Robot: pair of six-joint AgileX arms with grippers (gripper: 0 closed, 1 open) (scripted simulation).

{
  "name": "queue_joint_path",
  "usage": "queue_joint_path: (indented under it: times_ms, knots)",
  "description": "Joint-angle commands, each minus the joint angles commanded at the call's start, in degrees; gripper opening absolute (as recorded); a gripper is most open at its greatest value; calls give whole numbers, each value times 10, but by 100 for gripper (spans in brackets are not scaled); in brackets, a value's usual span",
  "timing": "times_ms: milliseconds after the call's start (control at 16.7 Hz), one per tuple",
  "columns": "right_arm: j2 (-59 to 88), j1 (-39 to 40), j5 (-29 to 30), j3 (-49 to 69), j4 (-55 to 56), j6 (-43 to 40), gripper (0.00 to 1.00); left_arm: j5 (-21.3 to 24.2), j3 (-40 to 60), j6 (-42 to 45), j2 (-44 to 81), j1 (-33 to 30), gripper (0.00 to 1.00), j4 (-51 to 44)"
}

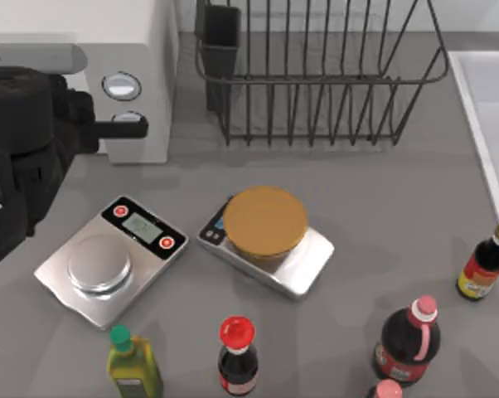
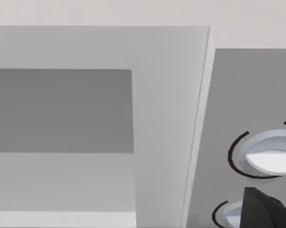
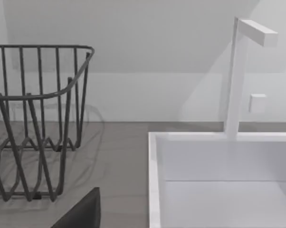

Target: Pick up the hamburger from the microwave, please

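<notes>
The left gripper (image 1: 138, 127) hovers at the microwave (image 1: 154, 75) front, one dark fingertip (image 2: 264, 209) just beside the lower knob (image 2: 228, 214) — whether open, I cannot tell. Approach step; the hamburger lies somewhere unseen, so next calls for reaching into the grey cavity (image 2: 62, 111).

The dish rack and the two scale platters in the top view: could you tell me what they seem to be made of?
The dish rack looks like dark coated metal wire, judging by its thin matte bars. The platter of the left scale looks like brushed or polished steel, silver with a soft sheen. The right scale has a similar silver body; a golden-brown disc covers its platter.
</notes>
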Motion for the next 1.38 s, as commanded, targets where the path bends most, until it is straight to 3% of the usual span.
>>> queue_joint_path:
  times_ms: [240, 420, 720, 960, 1380]
  knots:
    - [0, 0, 0, 0, 0, 0, 100, 6, 1, 1, 9, 10, 0, 11]
    - [0, 0, 0, 0, 0, 0, 100, 31, 4, 3, 43, 22, 0, 69]
    - [0, 0, 0, 0, 0, 0, 100, 46, -18, 0, 181, 22, 0, 278]
    - [0, 0, 0, 0, 0, 0, 100, 26, -84, 4, 306, 14, 0, 415]
    - [0, 0, 0, 0, 0, 0, 100, 5, -108, 1, 347, 0, 0, 456]
